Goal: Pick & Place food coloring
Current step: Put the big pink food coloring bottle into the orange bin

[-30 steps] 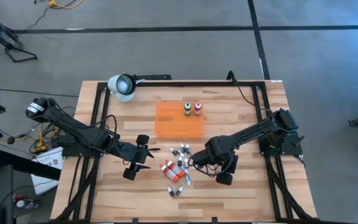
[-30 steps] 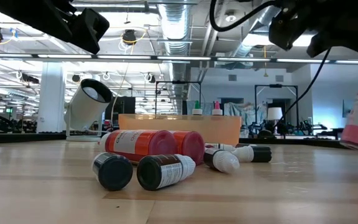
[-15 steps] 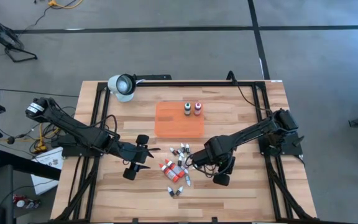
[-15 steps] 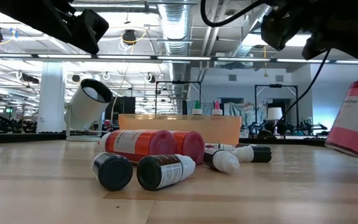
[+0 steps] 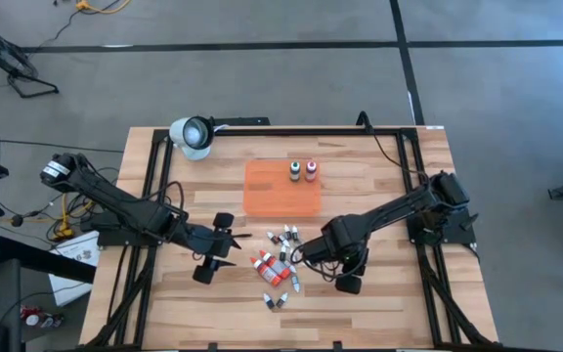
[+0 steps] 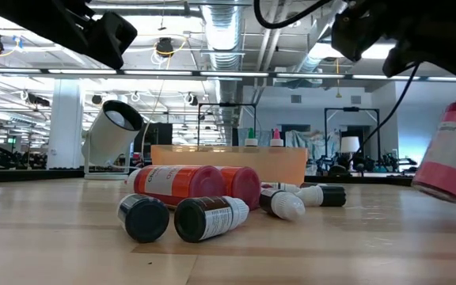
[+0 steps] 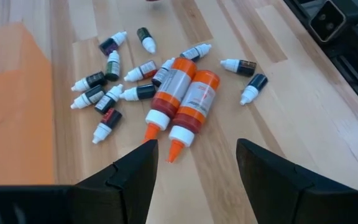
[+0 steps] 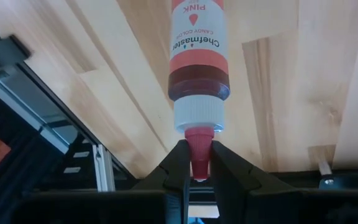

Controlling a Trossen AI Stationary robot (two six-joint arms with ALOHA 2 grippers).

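- The right claw (image 8: 192, 163) pinches the red tip of a pink bottle (image 8: 197, 56); the label reads PINK, and the bottle points away from the claw over the wooden counter (image 8: 303, 74)
- In the low view the pink bottle (image 6: 448, 153) hangs tilted at the right edge, its lower end just above the counter (image 6: 307, 245), apart from the pile
- From above, the right claw (image 5: 306, 256) sits at about 5 o'clock from the orange tray (image 5: 281, 188), at the right side of the pile of bottles (image 5: 280, 269)
- The left claw (image 7: 191, 165) is spread wide, holding nothing, hovering near the pile's left side; from above it (image 5: 231, 246) lies at about 7 o'clock from the tray
- Two orange bottles (image 7: 182, 102) lie side by side on the counter, touching, their orange tips toward the left claw
- Small vials (image 7: 107, 93) with white caps lie scattered around the orange bottles, most beyond them, two more (image 7: 247, 78) to one side
- In the low view two dark vials (image 6: 184, 218) with white caps lie nearest the camera, with the orange bottles (image 6: 192, 184) behind them
- Two bottles stand upright on the tray at its far edge, one green (image 5: 295, 171) and one red (image 5: 312, 170), just beside each other
- A white lamp (image 5: 193, 135) sits at the far left corner of the counter, at about 10 o'clock from the tray
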